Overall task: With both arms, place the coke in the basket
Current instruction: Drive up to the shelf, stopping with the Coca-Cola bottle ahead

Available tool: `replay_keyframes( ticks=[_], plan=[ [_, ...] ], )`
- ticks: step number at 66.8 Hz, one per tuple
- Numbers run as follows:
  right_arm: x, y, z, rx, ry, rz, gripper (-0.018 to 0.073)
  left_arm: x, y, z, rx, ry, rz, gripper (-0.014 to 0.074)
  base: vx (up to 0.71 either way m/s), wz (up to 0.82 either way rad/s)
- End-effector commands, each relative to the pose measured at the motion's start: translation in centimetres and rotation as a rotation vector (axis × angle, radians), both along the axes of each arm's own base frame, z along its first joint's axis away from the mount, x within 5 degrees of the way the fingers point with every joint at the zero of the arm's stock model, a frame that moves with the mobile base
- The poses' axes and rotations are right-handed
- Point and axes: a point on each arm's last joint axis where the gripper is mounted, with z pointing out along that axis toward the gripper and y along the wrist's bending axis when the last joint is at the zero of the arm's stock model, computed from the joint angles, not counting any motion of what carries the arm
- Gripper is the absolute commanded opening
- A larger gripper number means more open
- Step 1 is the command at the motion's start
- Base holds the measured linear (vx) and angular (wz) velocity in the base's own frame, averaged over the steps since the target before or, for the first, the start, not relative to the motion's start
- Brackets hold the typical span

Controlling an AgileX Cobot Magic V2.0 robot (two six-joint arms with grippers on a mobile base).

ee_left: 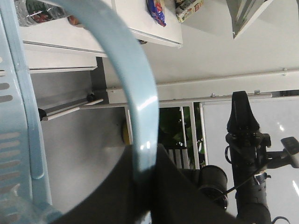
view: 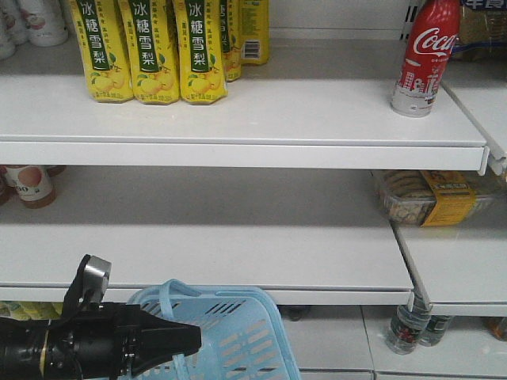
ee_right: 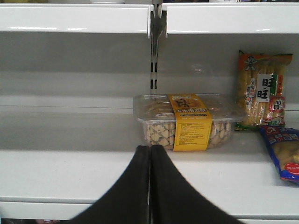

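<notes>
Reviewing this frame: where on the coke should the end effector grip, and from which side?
Grip the coke around its straight red body, below the tapering shoulder, coming in level from the open front of the upper shelf. It stands upright near the front edge. The right end effector is shut and must open first.

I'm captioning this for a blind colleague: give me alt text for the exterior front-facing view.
A red coke can stands at the right end of the top white shelf, with yellow drink cartons at its left end. At the bottom left, the black left gripper meets the handle of a light blue basket.
</notes>
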Motion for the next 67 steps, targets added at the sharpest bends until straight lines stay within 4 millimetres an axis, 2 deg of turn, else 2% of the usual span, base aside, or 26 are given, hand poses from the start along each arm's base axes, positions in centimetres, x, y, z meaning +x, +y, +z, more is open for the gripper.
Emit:
replay_keyframes(
  ticks=[1, 67],
  plan=[
    [-0.03, 0.01, 0.26, -0.008, -0.074, 0.002, -0.0009, -0.34, -0.54, 3.06, -0.247, -0.074, -0.061, -0.0006, 0.03, 0.00],
    [-0.03, 0.01, 0.26, -0.008, -0.074, 0.002, -0.0009, -0.34, -0.54, 3.06, -0.247, -0.074, -0.061, -0.0006, 0.02, 0.00]
  ],
)
